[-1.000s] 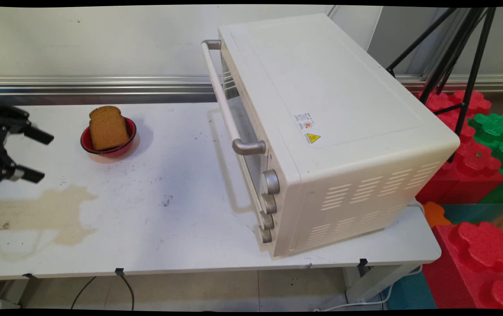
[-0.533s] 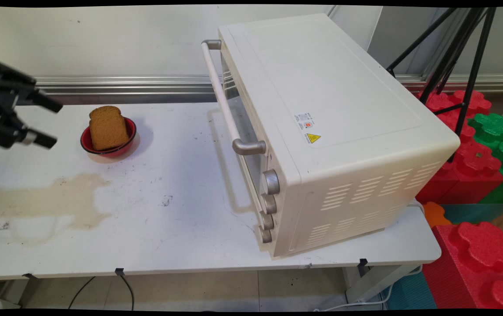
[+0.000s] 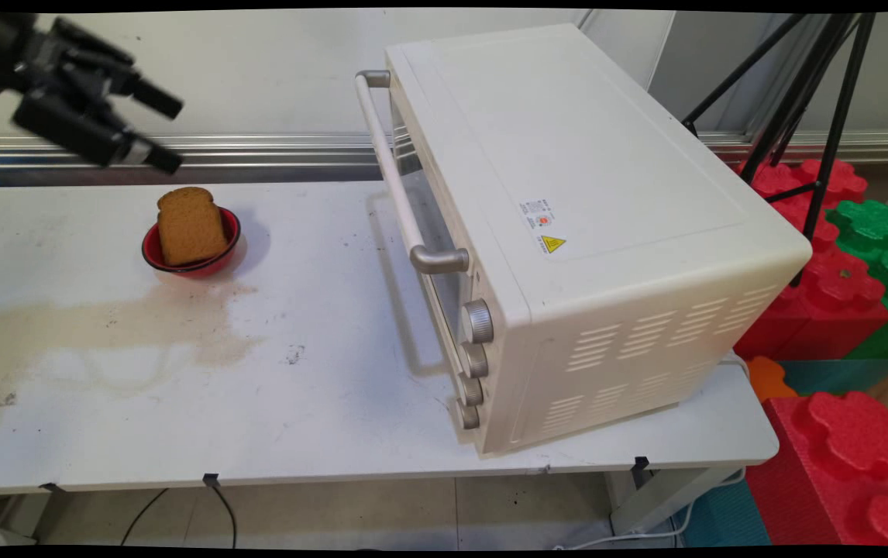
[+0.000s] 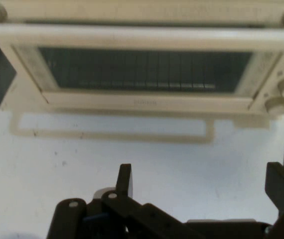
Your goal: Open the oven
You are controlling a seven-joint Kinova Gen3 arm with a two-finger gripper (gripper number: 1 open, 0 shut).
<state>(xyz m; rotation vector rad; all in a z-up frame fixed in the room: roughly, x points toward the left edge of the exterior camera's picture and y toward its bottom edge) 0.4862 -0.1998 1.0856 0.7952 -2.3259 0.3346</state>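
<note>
The jaws are standing wide apart with nothing between them, and the gripper [image 3: 169, 130] is hanging high in the air at the upper left of the main view, well above the counter [image 3: 320, 418], with its fingers [image 3: 156, 98] pointing toward the oven. In the hand view the gripper [image 4: 202, 181] is showing one finger [image 4: 125, 180] at the middle and the other at the right edge, with bare counter [image 4: 57, 169] between and below them.

Nearest to the gripper, below it on the counter, a red bowl [image 3: 228, 252] is sitting with a brown slice of bread [image 3: 190, 225] leaning upright inside it. The arm's pale brownish shadow [image 3: 103, 329] is falling across the counter just in front of the bowl and out to the left edge.

Well to the right of the bowl, a cream toaster oven [image 3: 568, 232] is standing on the counter with its door closed. Its long handle [image 3: 394, 167] is running along the top of the glass door, and four grey knobs [image 3: 476, 345] are lining the near end of the front. In the hand view the oven [image 4: 147, 69] is facing the camera squarely, with its handle [image 4: 142, 37] across the top.

Beyond the counter's right end, red and green foam blocks [image 3: 847, 287] are piled on the floor beside a black tripod [image 3: 808, 101].
</note>
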